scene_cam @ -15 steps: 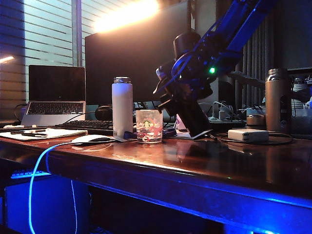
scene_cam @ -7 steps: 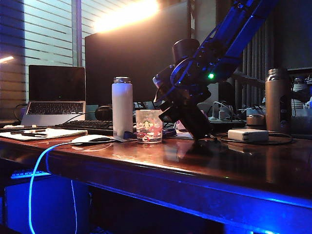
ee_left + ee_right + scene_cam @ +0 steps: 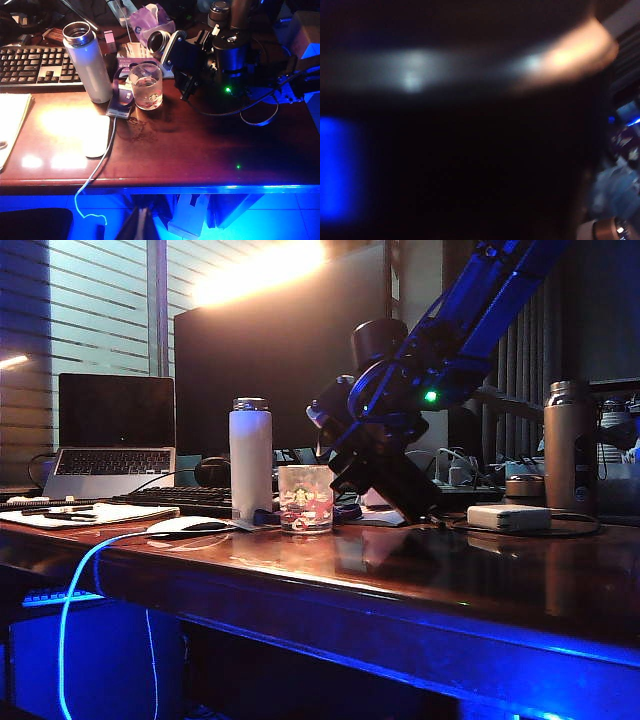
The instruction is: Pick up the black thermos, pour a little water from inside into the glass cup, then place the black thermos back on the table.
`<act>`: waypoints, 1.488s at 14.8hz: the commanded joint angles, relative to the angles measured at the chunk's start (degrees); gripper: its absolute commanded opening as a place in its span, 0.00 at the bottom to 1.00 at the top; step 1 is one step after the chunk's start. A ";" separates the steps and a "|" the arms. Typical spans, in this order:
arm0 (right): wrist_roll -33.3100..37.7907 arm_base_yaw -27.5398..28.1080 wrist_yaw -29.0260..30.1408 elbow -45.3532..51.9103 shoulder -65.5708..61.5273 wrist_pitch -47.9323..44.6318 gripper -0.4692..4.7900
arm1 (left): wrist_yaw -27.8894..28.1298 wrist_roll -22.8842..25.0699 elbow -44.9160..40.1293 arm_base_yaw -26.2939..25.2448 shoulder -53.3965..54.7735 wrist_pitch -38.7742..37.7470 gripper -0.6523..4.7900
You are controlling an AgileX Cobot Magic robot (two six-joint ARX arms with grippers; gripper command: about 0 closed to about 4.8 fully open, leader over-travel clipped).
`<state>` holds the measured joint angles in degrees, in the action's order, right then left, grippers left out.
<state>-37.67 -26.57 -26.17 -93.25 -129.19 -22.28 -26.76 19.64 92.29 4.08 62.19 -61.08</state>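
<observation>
- Right gripper (image 3: 187,62) is clamped around the black thermos (image 3: 395,480), tilted with its mouth just beside the glass cup (image 3: 305,498); overshooting the tilt could spill water onto the tabletop (image 3: 420,570).
- Left gripper is closed and empty.
- A slipping thermos could knock the cup beside it.

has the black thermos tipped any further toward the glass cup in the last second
Yes. In the exterior view the black thermos, held in the right end effector, leans further over, its mouth now lower and nearer the glass cup, which stands unmoved.
</observation>
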 commanded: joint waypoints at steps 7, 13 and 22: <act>-11.04 -1.49 -2.25 -0.57 0.63 -6.54 0.37 | -0.24 -0.13 0.04 0.04 -0.13 0.72 0.12; -16.46 -1.49 -2.49 -0.57 0.63 -6.54 0.37 | -0.26 -0.13 0.04 0.04 -0.13 0.72 0.12; -18.56 -0.92 -4.04 -0.57 -0.20 -6.71 0.37 | -0.24 -0.13 0.04 0.04 -0.13 0.72 0.12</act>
<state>-55.22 -27.53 -29.36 -93.25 -130.10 -26.06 -26.76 19.64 92.29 4.08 62.19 -61.08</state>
